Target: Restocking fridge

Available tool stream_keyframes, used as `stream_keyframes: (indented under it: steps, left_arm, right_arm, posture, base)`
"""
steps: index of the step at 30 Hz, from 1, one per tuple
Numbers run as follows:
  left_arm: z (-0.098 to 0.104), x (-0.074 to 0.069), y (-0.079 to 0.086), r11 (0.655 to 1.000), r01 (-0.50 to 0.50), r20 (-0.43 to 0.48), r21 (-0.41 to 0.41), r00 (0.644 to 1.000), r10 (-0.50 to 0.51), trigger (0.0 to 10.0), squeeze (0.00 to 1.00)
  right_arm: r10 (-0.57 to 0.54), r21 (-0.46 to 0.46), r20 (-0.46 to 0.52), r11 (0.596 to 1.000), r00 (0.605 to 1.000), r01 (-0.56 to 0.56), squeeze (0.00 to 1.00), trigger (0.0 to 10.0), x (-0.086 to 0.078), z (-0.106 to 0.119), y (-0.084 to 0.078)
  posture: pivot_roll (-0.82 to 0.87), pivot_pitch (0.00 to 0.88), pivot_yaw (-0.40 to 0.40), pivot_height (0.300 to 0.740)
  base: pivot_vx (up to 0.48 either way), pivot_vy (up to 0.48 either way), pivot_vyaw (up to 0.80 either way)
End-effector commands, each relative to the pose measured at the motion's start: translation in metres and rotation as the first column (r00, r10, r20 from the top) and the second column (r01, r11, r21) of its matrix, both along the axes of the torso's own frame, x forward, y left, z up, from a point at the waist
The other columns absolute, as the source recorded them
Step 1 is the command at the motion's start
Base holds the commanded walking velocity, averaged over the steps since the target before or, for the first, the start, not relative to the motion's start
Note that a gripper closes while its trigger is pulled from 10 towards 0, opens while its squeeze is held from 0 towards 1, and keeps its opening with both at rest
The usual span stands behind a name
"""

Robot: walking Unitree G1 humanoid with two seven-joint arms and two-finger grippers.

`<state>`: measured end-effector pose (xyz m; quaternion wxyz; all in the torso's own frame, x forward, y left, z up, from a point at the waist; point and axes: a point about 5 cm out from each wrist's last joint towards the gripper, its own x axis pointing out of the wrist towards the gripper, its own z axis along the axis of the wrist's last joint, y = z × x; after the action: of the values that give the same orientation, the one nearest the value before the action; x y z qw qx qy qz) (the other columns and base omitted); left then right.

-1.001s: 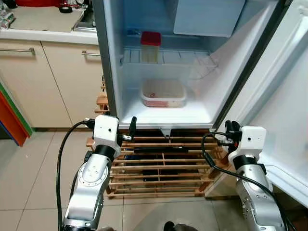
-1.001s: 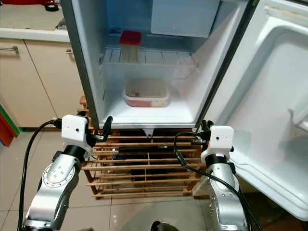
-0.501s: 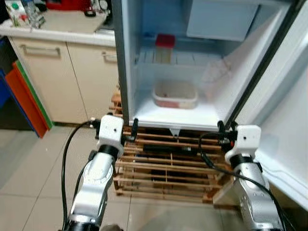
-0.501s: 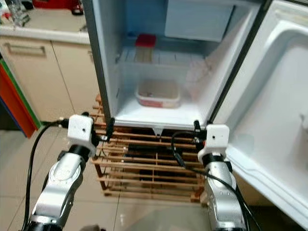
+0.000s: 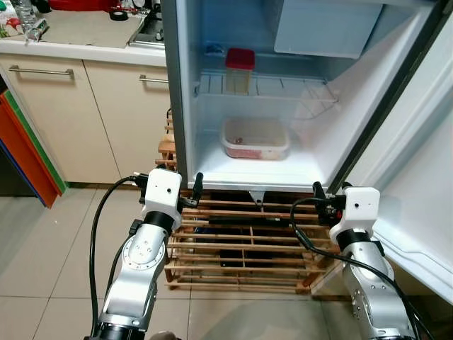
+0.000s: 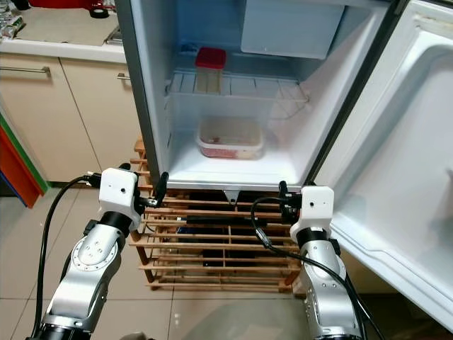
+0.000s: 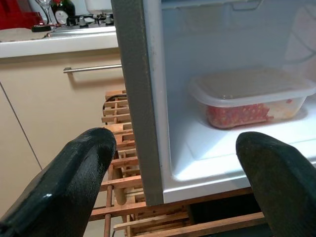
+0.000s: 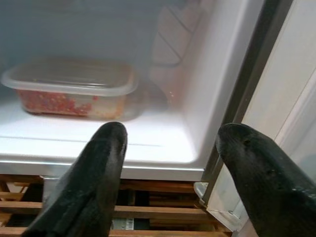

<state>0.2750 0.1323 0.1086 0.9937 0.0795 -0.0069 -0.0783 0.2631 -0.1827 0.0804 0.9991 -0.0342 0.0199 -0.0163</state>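
The fridge (image 5: 311, 142) stands open straight ahead of you, a lidded tub (image 5: 255, 137) on its floor and a red-capped jar (image 5: 239, 69) on the shelf above. Both the left gripper (image 7: 173, 182) and the right gripper (image 8: 168, 173) gape wide and empty, level with the fridge's bottom edge, the right slightly nearer the tub.

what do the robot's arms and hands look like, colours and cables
Both arms are silver metal with rounded joint housings. Each ends in a white boxy wrist block. The left hand and right hand each have two long black fingers with rounded matte tips, as on the left finger. A black cable loops beside the left arm, another by the right.
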Motion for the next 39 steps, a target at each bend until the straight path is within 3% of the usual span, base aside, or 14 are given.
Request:
stream_keyframes:
  steps: [1, 20, 26, 39]
  left_arm:
    - [0.002, 0.003, -0.002, 1.0, -0.002, 0.008, 0.001, 1.0, 0.002, 10.0, 0.0]
    - [0.008, 0.012, -0.002, 1.0, 0.002, 0.033, -0.008, 0.999, -0.002, 10.0, 0.0]
    - [0.009, 0.012, -0.005, 0.999, 0.022, 0.033, -0.024, 0.999, -0.021, 10.0, 0.0]
    - [0.009, 0.011, -0.008, 0.999, 0.052, 0.055, 0.0, 0.997, -0.052, 10.0, 0.0]
  right_arm:
    - [-0.021, -0.013, -0.001, 1.0, 1.0, 0.021, 0.0, 10.0, 0.001, 0.001, -0.006]
    - [-0.008, -0.033, -0.003, 0.999, 1.0, 0.008, 0.0, 10.0, 0.008, -0.001, -0.001]
    - [0.036, -0.041, 0.009, 0.999, 0.999, -0.035, 0.0, 10.0, 0.006, 0.001, 0.006]
    - [0.104, -0.056, 0.02, 0.993, 0.994, -0.103, 0.0, 10.0, 0.004, 0.004, 0.017]
  posture:
    - [0.03, 0.0, -0.056, 0.74]
    - [0.03, 0.0, -0.05, 0.74]
    - [0.03, 0.0, -0.05, 0.74]
    - [0.02, 0.0, -0.051, 0.74]
  base:
    - [-0.277, 0.0, 0.0]
    - [-0.39, 0.0, 0.0]
    - [0.0, 0.0, 0.0]
    - [0.4, -0.21, 0.0]
